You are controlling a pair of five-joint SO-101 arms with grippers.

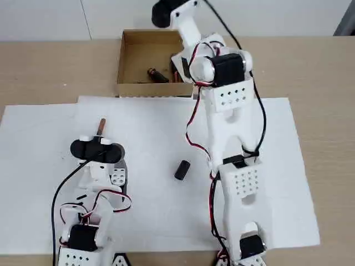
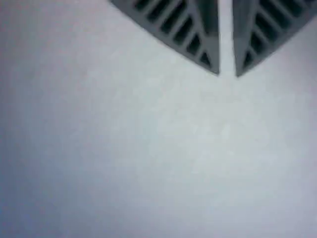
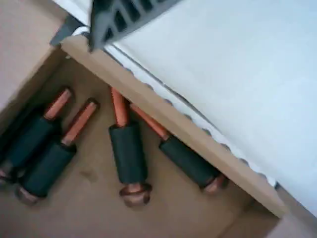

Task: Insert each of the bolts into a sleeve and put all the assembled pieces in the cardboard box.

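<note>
A: What state were the grippers in?

B: The left gripper (image 2: 227,73) was pinched down to a thin slit over the white paper (image 1: 44,144). In the high view the bolt (image 1: 101,126) poked out right at it, copper shank angled toward the cardboard box (image 1: 120,61). It read as empty, with nothing between the fingertips.

A: And the right one?

B: The right gripper (image 3: 106,22) hung over the box's near wall, by a corner. Couldn't tell if it was open or closed, since the arm body blocked it from above.

A: What was in the box?

B: Four assembled pieces (image 3: 128,153) lay flat on the box floor, each a copper shank through a dark casing. Two were side by side toward one wall. The other two were nearer the front wall, one right up against it.

A: Anything loose?

B: One sleeve (image 1: 182,169), black, lay on the paper between the two arms. It was nearer the right arm (image 1: 233,111) and well apart from both the bolt and the box.

A: Layout?

B: The paper lay on the wooden bench (image 1: 321,72). The box sat on the bench at the paper's far edge.
</note>
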